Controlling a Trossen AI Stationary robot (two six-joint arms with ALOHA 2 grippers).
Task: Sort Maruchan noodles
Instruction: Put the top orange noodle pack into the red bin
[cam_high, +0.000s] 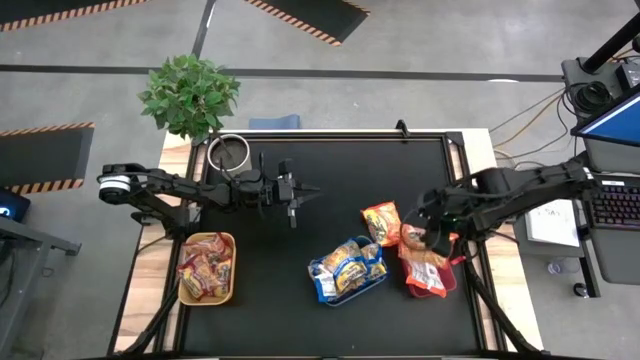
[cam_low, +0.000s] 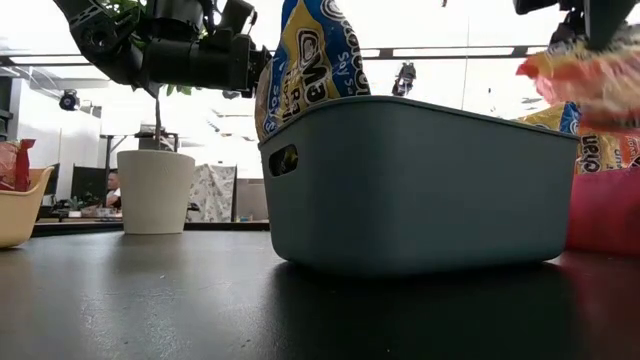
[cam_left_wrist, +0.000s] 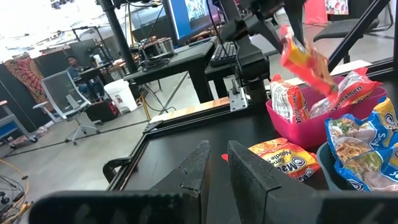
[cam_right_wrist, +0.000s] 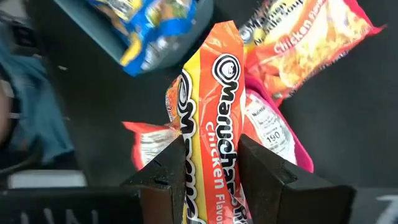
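Noodles (cam_high: 347, 268) on black table (cam_high: 270, 300)

Trays: three. Yellow tray (cam_high: 206, 267), lower left of the high view; blue tray (cam_high: 347, 270), lower centre; red tray (cam_high: 432, 280), lower right.
Arms: two, each with one pincer: left pincer (cam_high: 291, 190), right pincer (cam_high: 436, 238).
Orange packets (cam_high: 381, 222) outside the trays: two, one flat on the surface, one held in the right pincer.
Packets inside the trays: several per tray, exact count unclear.
Potted plant (cam_high: 189, 95): one.
White plant pot: one.
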